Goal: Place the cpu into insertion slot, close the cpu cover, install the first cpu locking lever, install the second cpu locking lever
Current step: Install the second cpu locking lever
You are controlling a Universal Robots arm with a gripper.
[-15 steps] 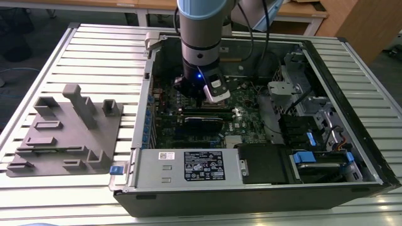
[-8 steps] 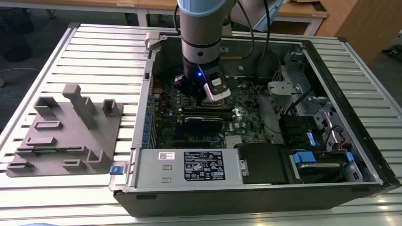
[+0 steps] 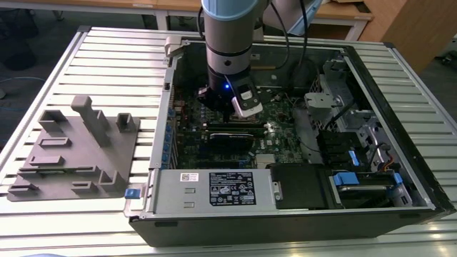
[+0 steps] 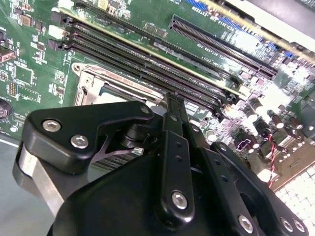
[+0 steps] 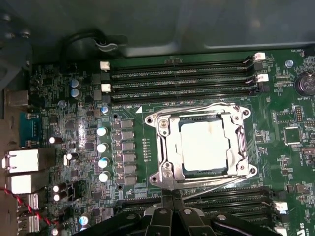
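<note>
CPU [image 5: 204,147] sits seated in the insertion slot [image 5: 170,147] on the green board [image 5: 295,162], its pale metal top showing through the window of the cpu cover [image 5: 235,147], which lies flat over it in the first wrist view. So the placing and the cover-closing look done, and the work in hand seems to be the locking levers. A thin wire lever [image 5: 206,106] runs along the far edge of the socket frame, and another [image 5: 211,188] runs along the near edge, just beside the gripper [image 5: 172,196]; whether either is hooked under its catch I cannot tell.

The fingers [image 4: 173,110] are pressed together into a narrow tip with nothing held between them, poised right at the socket's near edge. Any lever move calls for that tip to bear on thin wire without slipping onto the memory slots [image 5: 182,73] close on both sides.

The board lies inside an open computer case [image 3: 400,69] that rests on a slatted metal counter [image 3: 107,53]. A grey parts fixture [image 3: 78,150] sits beside the case at the exterior view's left. Desks and a wooden cabinet stand behind.
</note>
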